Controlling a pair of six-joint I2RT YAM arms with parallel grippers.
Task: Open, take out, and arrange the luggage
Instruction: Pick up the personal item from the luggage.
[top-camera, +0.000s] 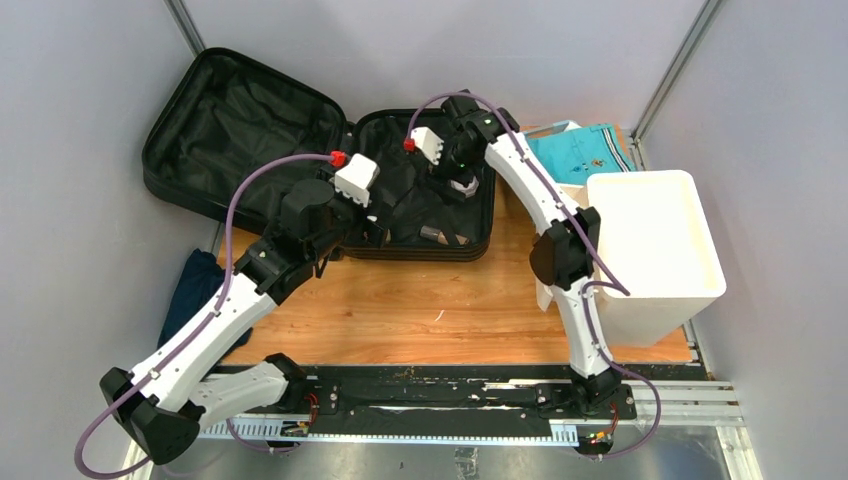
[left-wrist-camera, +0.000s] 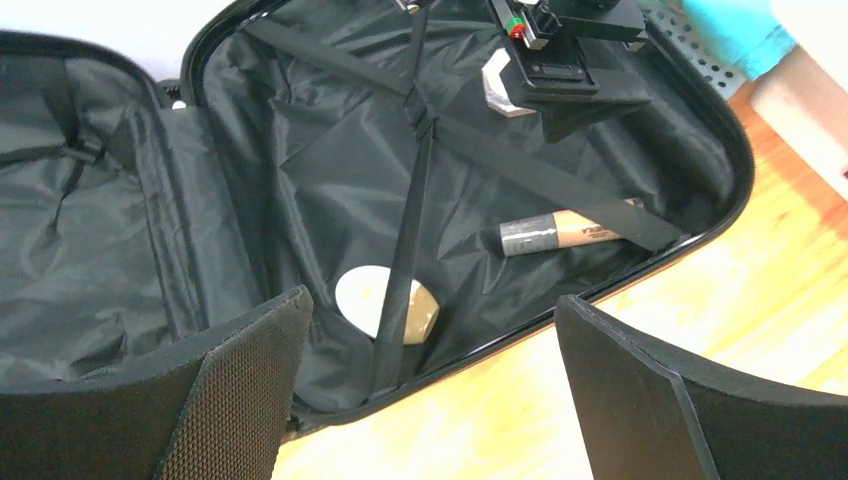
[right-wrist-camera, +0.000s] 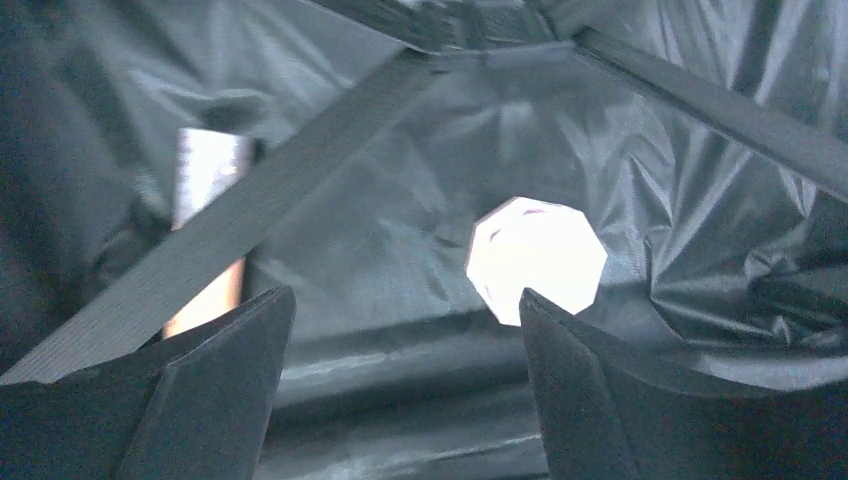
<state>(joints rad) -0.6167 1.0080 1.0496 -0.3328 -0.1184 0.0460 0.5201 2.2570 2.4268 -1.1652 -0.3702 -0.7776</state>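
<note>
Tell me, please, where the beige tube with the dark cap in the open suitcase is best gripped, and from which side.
Probably the bare beige body of the tube, just beside its cap, from above, closing across its narrow width. It lies flat inside the luggage, and a strap covers its other end, so draw it out cap-first.

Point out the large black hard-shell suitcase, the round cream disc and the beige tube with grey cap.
Large black hard-shell suitcase (top-camera: 235, 125): top view, open lid's lining.
Round cream disc (left-wrist-camera: 362, 298): left wrist view, left part.
Beige tube with grey cap (left-wrist-camera: 575, 228): left wrist view, beige body.
</note>
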